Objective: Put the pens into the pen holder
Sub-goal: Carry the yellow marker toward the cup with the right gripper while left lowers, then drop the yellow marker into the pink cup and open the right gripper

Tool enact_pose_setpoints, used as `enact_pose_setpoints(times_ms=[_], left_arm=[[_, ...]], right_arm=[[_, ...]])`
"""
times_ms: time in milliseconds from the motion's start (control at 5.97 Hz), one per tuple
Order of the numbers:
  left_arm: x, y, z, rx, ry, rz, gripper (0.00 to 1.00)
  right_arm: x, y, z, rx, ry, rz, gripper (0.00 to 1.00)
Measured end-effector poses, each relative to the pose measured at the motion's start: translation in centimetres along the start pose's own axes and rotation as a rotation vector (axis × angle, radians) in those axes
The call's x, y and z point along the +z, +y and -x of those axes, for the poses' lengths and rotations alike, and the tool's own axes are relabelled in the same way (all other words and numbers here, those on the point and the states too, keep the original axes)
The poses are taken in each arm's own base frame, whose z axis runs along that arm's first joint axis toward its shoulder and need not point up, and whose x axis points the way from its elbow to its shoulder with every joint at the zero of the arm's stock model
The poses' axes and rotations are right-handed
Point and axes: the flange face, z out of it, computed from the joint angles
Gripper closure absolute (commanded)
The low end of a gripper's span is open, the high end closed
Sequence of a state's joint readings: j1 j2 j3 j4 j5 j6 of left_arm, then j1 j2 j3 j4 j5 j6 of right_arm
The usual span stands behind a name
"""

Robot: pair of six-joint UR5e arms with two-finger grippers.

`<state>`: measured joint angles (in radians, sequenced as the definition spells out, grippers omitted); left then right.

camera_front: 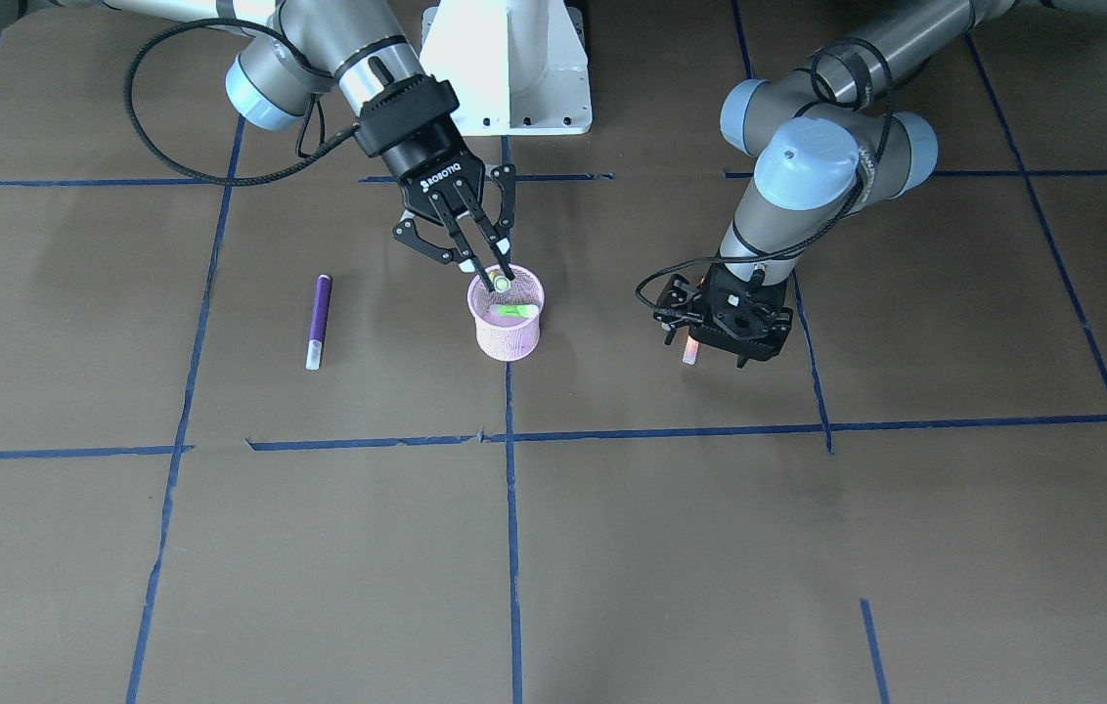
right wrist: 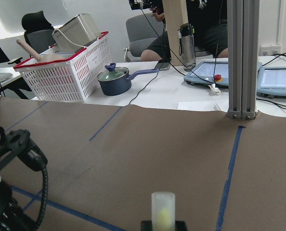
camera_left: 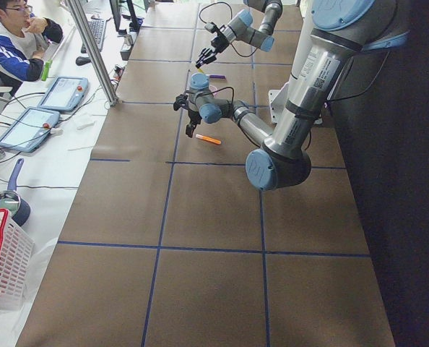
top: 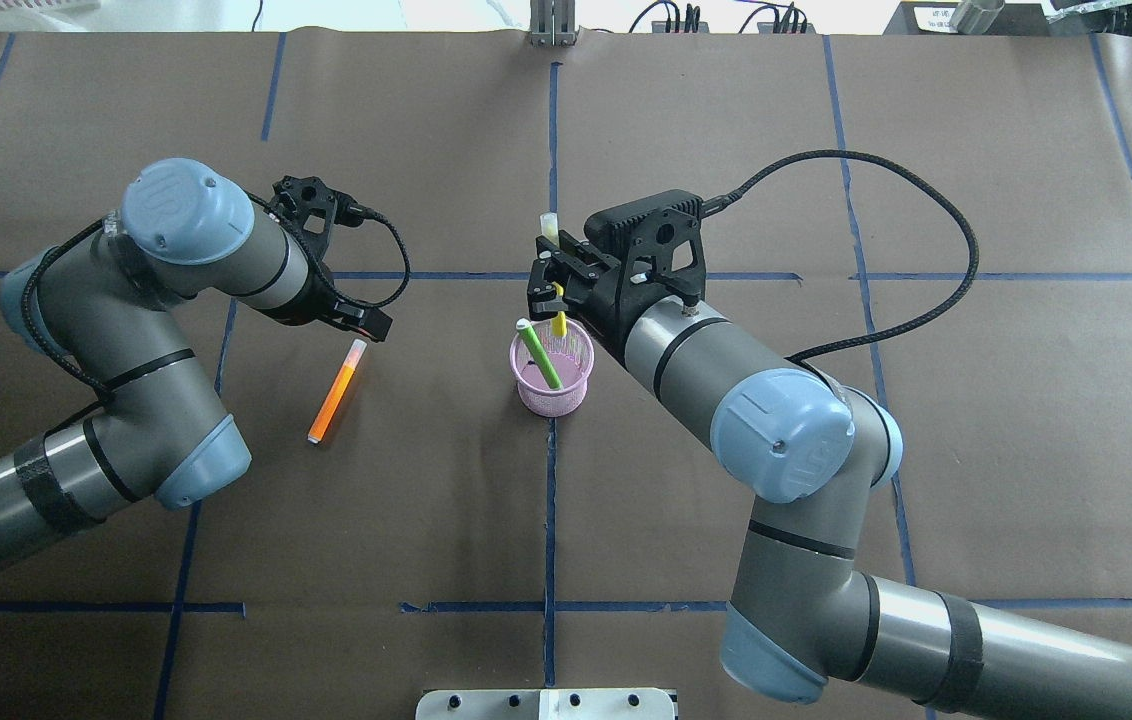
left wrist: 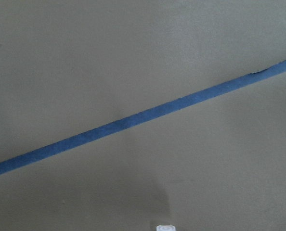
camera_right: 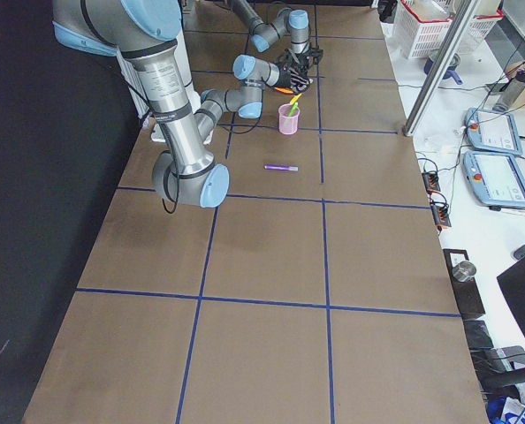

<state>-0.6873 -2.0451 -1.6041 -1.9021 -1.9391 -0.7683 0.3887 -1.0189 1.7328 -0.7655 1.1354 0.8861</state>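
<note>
Brown paper-covered table (camera_front: 671, 548), blue tape grid. Right tool (camera_front: 499, 276) pinches a yellow-green pen (top: 559, 322) upright, the pink pen holder (camera_front: 507, 337) just below its tips; a green pen (top: 546, 368) leans inside. Pens judged light, stiff, slick: grip mid-barrel, not the cap. Left tool (top: 366, 322) hovers at the orange pen (top: 336, 390)'s cap end, spread open. Purple pen (camera_front: 320, 313) lies apart from both.
</note>
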Motion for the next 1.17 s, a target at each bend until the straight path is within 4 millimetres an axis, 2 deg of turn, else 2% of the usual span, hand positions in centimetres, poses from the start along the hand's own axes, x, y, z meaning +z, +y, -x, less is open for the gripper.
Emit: enact_pose_setpoints(times_ms=[167,335,502,670,1004,1172], left_arm=[[0.0,0.0,0.0,0.0,0.001,-0.001,0.0],[0.0,0.0,-0.1,-0.001,0.001,-0.002,0.0],[0.1,0.1,-0.2,-0.001,0.001,0.001,0.0],[0.4,0.4,-0.4,0.001,0.002,0.007,0.0],[0.8,0.8,-0.7,0.006,0.002,0.015,0.0],[1.0,1.0,-1.0,0.008,0.004,0.02,0.0]], right_arm=[[0.6,0.7,0.1,-0.01,0.008,0.011,1.0],[1.1,1.6,0.1,-0.02,0.02,0.023,0.93],[1.5,2.8,0.2,-0.029,0.034,0.029,0.74],[1.8,3.6,0.2,-0.036,0.047,0.029,0.01],[1.9,4.1,0.3,-0.038,0.062,0.014,0.0],[1.5,3.7,0.7,-0.027,0.052,0.003,0.0]])
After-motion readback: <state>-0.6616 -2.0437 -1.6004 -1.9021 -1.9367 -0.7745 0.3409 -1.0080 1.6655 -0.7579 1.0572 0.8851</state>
